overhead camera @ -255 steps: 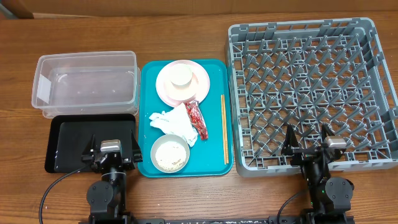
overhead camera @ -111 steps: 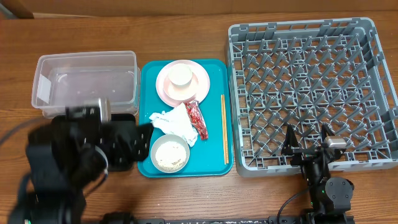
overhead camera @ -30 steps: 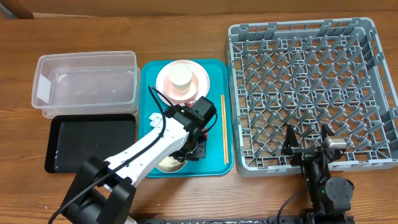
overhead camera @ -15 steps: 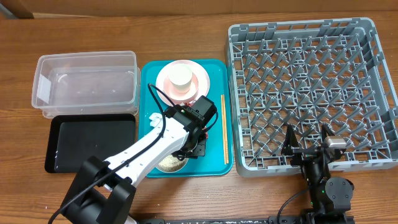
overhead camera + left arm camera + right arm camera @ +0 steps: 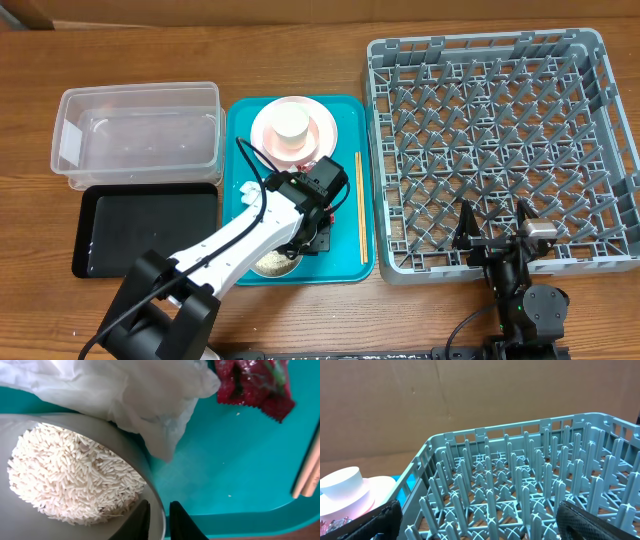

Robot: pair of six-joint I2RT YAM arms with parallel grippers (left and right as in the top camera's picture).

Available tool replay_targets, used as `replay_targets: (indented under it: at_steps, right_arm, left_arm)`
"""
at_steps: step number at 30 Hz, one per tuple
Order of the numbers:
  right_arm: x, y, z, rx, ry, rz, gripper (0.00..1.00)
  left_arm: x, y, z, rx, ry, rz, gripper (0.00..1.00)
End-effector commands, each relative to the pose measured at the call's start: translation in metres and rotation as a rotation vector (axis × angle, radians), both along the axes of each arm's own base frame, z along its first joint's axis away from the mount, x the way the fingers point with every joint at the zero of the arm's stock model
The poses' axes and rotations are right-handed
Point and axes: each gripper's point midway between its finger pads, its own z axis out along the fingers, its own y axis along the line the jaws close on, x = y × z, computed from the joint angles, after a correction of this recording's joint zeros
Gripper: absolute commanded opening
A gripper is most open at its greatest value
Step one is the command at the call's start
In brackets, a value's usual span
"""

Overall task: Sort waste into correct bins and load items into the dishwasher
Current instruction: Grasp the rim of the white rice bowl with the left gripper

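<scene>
My left gripper point(image 5: 160, 522) is part open around the right rim of a whitish bowl point(image 5: 150, 485), one finger inside and one outside. The bowl holds loose white rice point(image 5: 70, 480) and sits at the front of the teal tray point(image 5: 225, 470). A crumpled white napkin point(image 5: 135, 395) lies against the bowl's far side, with a red wrapper point(image 5: 255, 382) beyond it. From above, the left arm partly covers both, and the bowl point(image 5: 266, 263) shows partly. The pink plate point(image 5: 318, 135) carries the white cup point(image 5: 293, 122). My right gripper point(image 5: 495, 238) stands open at the grey dish rack's point(image 5: 500, 150) front edge, holding nothing.
A clear tub point(image 5: 137, 135) and a black tray point(image 5: 145, 228) lie left of the teal tray point(image 5: 350, 255). A pair of wooden chopsticks point(image 5: 359, 205) lies along the teal tray's right side. In the right wrist view the rack's pegs point(image 5: 520, 480) fill the space ahead.
The left arm has swung from its rest by the black tray across to the teal tray and nearly closed around the bowl's rim. Over the last second it barely moved. The right arm is still.
</scene>
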Motion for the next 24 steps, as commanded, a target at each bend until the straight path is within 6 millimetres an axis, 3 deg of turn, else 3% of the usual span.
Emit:
replay_targets:
  at_steps: [1, 20, 22, 24]
  right_arm:
    - [0.000, 0.000, -0.001, -0.003, -0.006, 0.001, 1.00]
    - [0.000, 0.000, -0.001, -0.003, -0.006, 0.001, 1.00]
    - [0.000, 0.000, -0.001, -0.003, -0.006, 0.001, 1.00]
    - [0.000, 0.000, -0.001, -0.003, -0.006, 0.001, 1.00]
  left_arm:
    - [-0.001, 0.002, -0.004, 0.018, -0.004, 0.014, 0.17]
    - [-0.006, 0.006, -0.015, 0.023, 0.001, 0.036, 0.11]
    - [-0.007, 0.006, -0.016, 0.024, 0.002, 0.036, 0.05]
    - [-0.007, 0.006, -0.016, 0.024, 0.002, 0.044, 0.04]
